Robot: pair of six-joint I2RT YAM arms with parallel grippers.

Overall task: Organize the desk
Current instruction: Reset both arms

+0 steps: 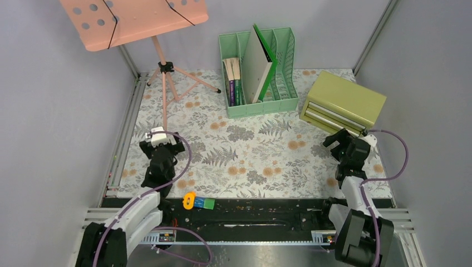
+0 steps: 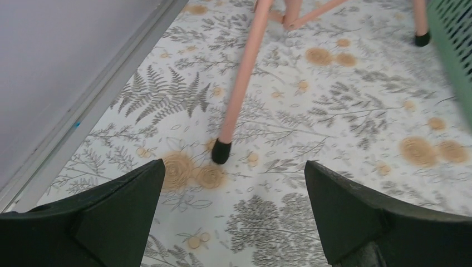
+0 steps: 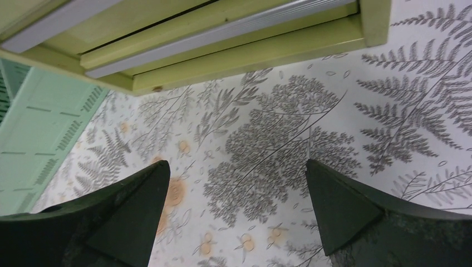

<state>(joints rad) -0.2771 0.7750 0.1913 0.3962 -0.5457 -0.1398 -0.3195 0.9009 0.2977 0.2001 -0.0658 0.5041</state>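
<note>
Fingers (image 2: pixel 119 214) of the left gripper (image 1: pixel 162 144) are spread wide and hold nothing. They hover over the left part of the desk (image 1: pixel 250 158), whose fern-and-flower cloth fills the floor of the railed frame from the arm bases to the back wall. Just ahead of them a black-capped foot (image 2: pixel 221 151) of the pink music stand (image 1: pixel 133 19) rests on the cloth. Near the left arm's base, a small yellow, blue and green piece (image 1: pixel 198 202) lies on the dark strip at the desk's near edge. At centre back stands a mint-green file rack (image 1: pixel 285 103) holding a few books (image 1: pixel 234 80) and a leaning grey folder (image 1: pixel 257 64). To its right sits an olive-green drawer box (image 1: pixel 342 103), angled. The right gripper (image 1: pixel 339 139) hovers close in front of that box, fingers (image 3: pixel 122 214) likewise parted and empty.
</note>
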